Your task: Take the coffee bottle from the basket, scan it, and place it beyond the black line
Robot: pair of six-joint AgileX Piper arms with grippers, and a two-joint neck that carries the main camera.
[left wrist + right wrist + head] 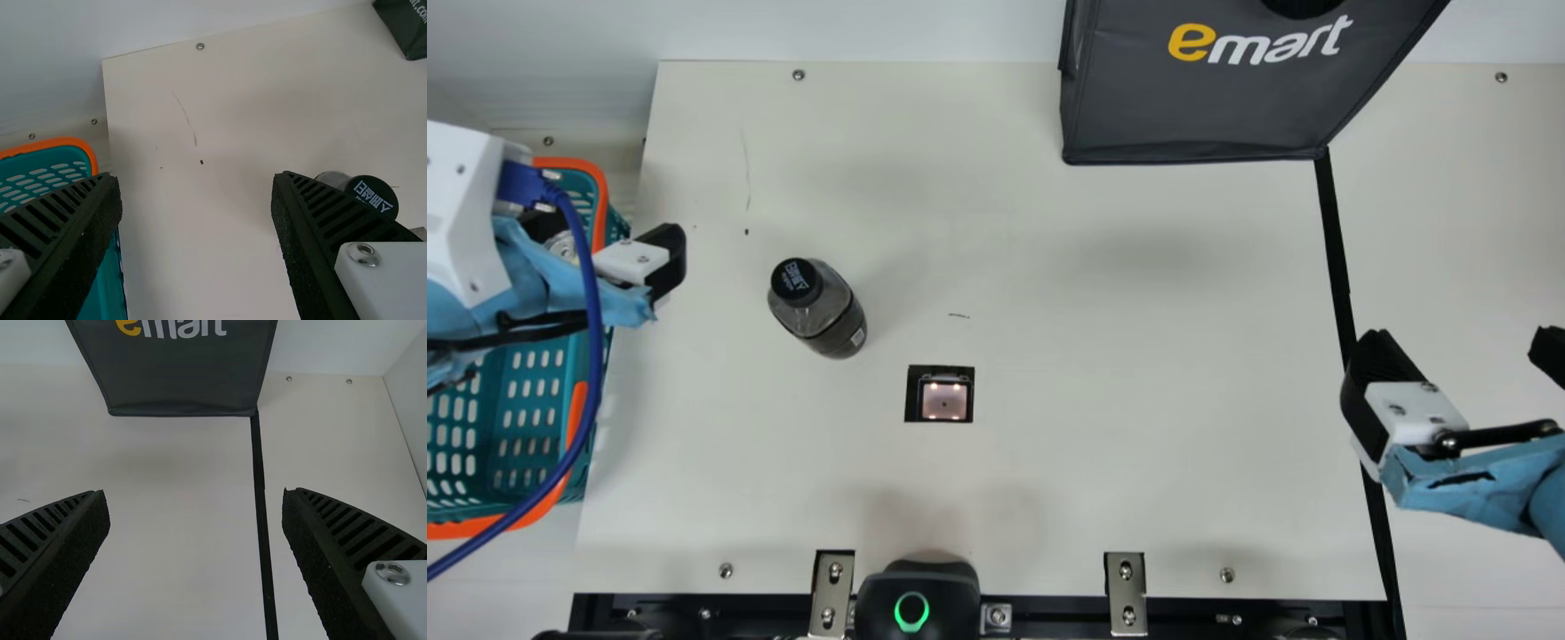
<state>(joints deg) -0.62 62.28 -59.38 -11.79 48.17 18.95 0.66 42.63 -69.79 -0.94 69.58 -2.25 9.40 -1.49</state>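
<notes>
Basket (516, 404) partly beneath released left pincer (665, 262), released right pincer (1463, 347) over black line (1336, 258), bag (1192, 111) adjoining.

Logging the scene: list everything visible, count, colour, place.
table: 1, cream, centre
bottle: 1, dark, table's left
basket: 1, teal and orange, left
lit window: 1, pinkish, in table
line: 1, black, right
bag: 1, dark grey, far side
ringed device: 1, black, near edge
brackets: 2, silver, near edge
screws: several, silver, table edges
cable: 1, blue, left
arms: 2, white and blue, both sides
left claw: 1, black, beside basket
right claw: 1, black, over line
</notes>
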